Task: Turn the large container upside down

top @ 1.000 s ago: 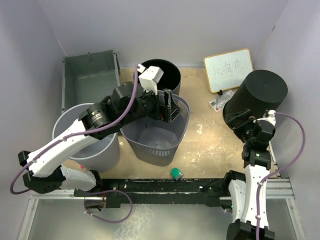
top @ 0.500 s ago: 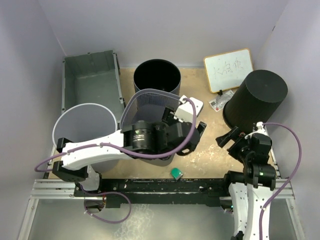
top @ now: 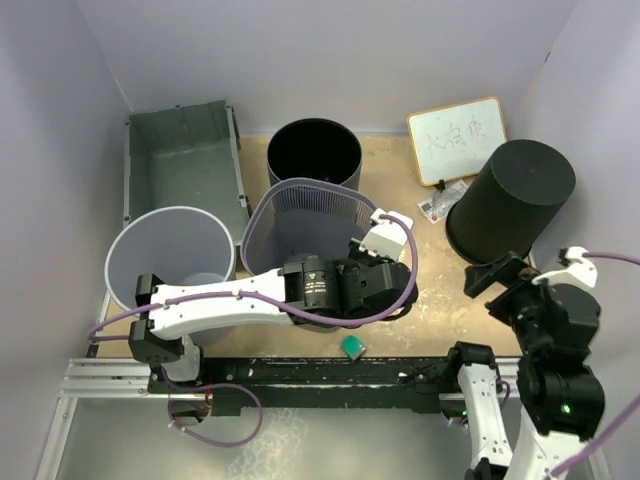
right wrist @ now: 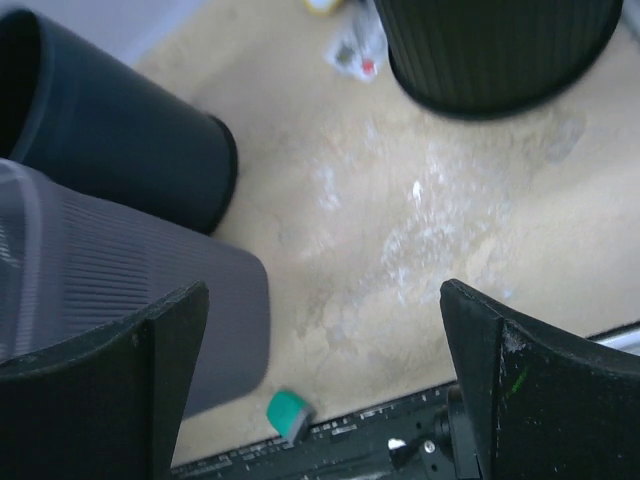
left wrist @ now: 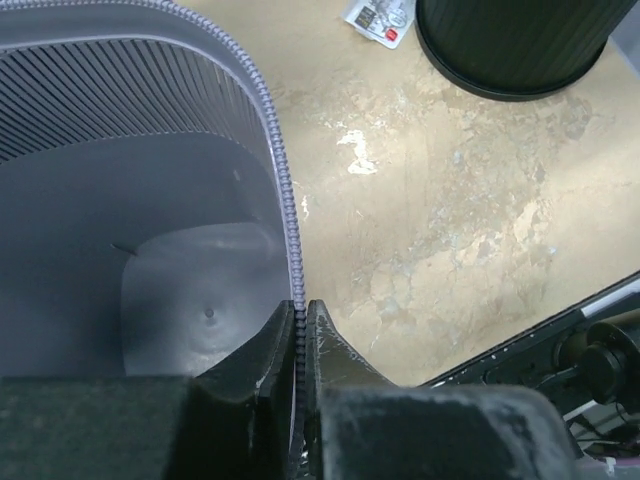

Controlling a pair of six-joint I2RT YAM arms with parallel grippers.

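Crate (top: 185, 160), big dark grey rectangular, at far left against wall, open side up, inside visible, well apart from both claws. Left gripper (left wrist: 300, 312) far right of it, 2 fingers pinched tight on right rim of grey mesh basket (left wrist: 120, 100) at table (top: 425, 270) centre. Right gripper (right wrist: 322, 300) spread wide, holding nothing, above near right of table, just near of black bin (right wrist: 500, 50)

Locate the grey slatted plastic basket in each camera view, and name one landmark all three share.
Top external: grey slatted plastic basket at centre.
Left wrist: fills the left half, rim pinched by the left fingers.
Right wrist: lower left.
Shared landmark: upturned black ribbed plastic bin, upper right in every view.
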